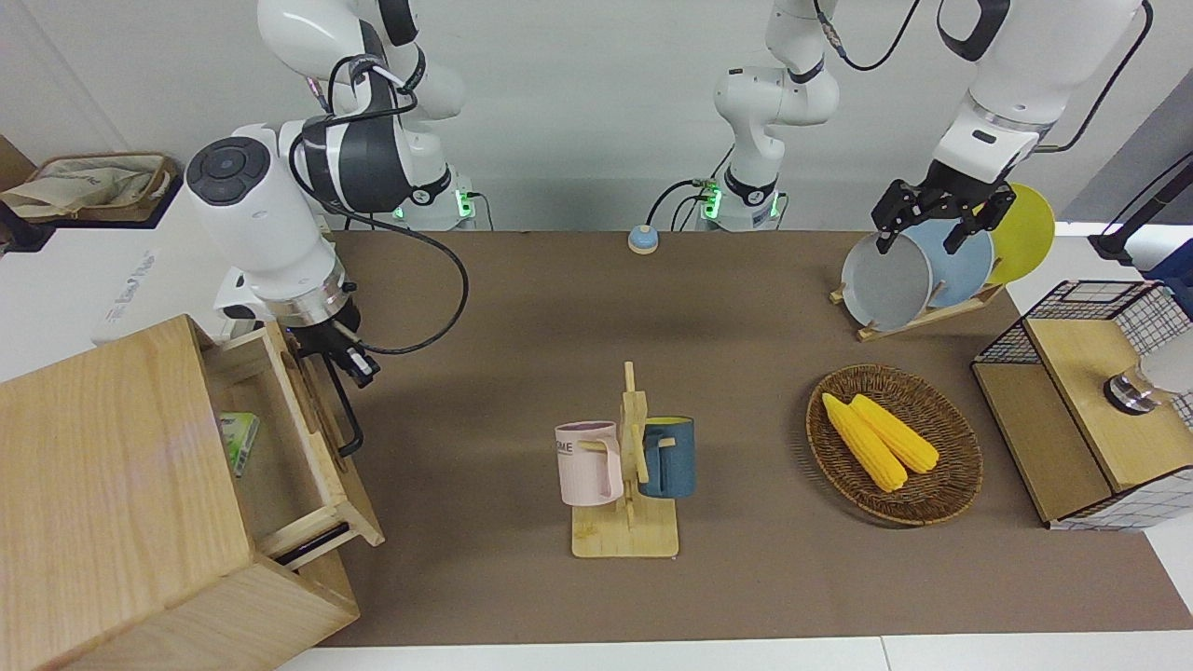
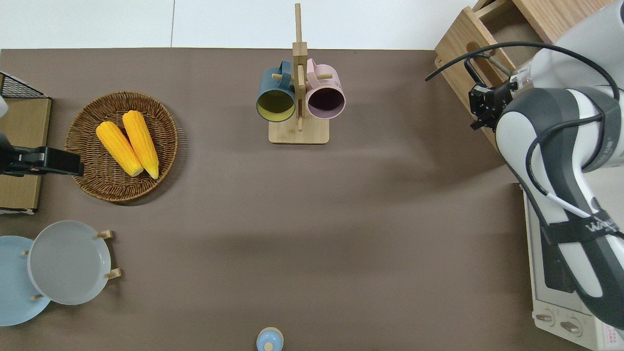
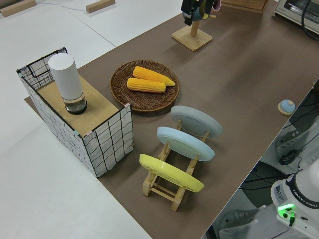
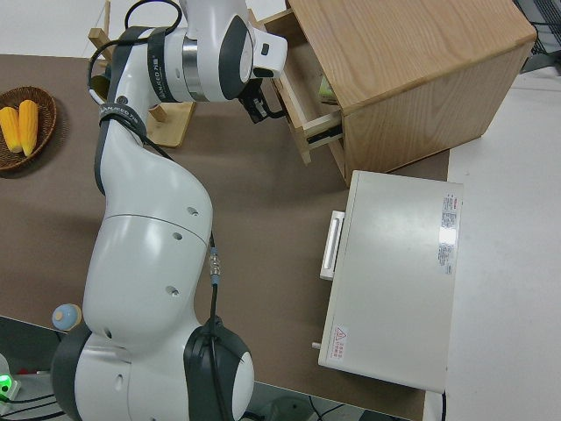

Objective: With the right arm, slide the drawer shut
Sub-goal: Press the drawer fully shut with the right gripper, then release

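Overhead view shows the right gripper (image 2: pixel 481 106) against the half-open drawer (image 1: pixel 308 438)'s handle (image 1: pixel 345 410), grip unclear; left arm parked

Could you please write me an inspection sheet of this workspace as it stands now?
Surface: brown table mat.
Job's things: drawer partly open in the wooden box; green packet inside.
Clutter: mug stand, corn basket, plate rack, wire-grid box, toaster oven, small blue knob.
Grippers: right gripper at the drawer's handle; left gripper parked.
Cables: black cable loops off the right arm.
Surroundings: pale wall; bag on a side counter.
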Tool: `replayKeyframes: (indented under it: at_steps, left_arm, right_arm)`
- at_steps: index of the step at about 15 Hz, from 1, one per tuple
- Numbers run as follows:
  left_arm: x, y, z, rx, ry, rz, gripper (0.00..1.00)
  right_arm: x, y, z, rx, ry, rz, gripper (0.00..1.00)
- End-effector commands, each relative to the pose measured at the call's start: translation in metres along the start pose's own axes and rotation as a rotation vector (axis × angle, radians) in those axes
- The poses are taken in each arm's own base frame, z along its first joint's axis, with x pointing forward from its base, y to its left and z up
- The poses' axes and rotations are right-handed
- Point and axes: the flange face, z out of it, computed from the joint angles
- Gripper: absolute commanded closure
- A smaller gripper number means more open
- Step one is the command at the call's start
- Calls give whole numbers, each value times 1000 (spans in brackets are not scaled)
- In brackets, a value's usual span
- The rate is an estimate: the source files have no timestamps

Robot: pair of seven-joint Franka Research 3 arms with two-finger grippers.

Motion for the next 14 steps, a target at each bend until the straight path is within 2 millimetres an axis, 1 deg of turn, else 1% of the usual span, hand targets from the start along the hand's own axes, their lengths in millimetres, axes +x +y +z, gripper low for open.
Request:
replayKeyframes:
  at_steps: [1, 8, 14]
  left_arm:
    - [4, 0, -2, 14, 7, 9, 5]
    - [4, 0, -2, 14, 7, 9, 2]
    - [4, 0, -2, 16, 7, 9, 5]
  right_arm:
    - [26, 17, -3, 12, 41, -47, 1000]
    - [56, 46, -7, 17, 52, -79, 1000]
    - [75, 68, -8, 23, 49, -83, 1000]
